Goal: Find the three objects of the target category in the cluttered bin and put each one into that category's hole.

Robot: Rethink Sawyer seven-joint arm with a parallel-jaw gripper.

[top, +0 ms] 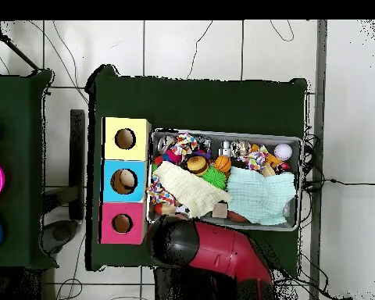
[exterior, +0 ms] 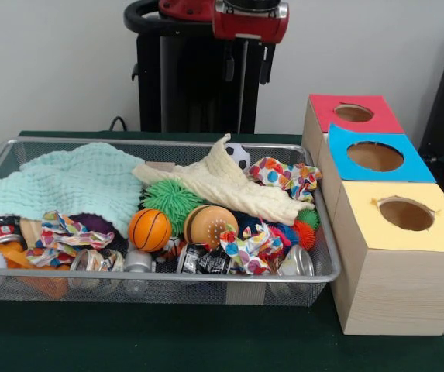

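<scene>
One dark green surface [exterior: 206, 341] carries one wire mesh bin [exterior: 160, 283] and, beside it, three wooden boxes with one round hole each: yellow-topped [exterior: 376, 256], blue-topped [exterior: 411, 164] and red-topped [exterior: 388, 116]. In the bin lie two cloths, mint [exterior: 74, 186] and cream [exterior: 222, 182], one spiky green ball [exterior: 171, 200] and one small orange basketball [exterior: 149, 229]. The red gripper [exterior: 245, 66] hangs above, fingers apart, holding nothing.

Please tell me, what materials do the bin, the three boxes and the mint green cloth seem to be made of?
The bin looks like shiny metal wire mesh. The boxes look like pale wood, judging by the grain lines, with matte coloured paper tops. The cloth looks like soft woven cotton with a crinkled texture.
</scene>
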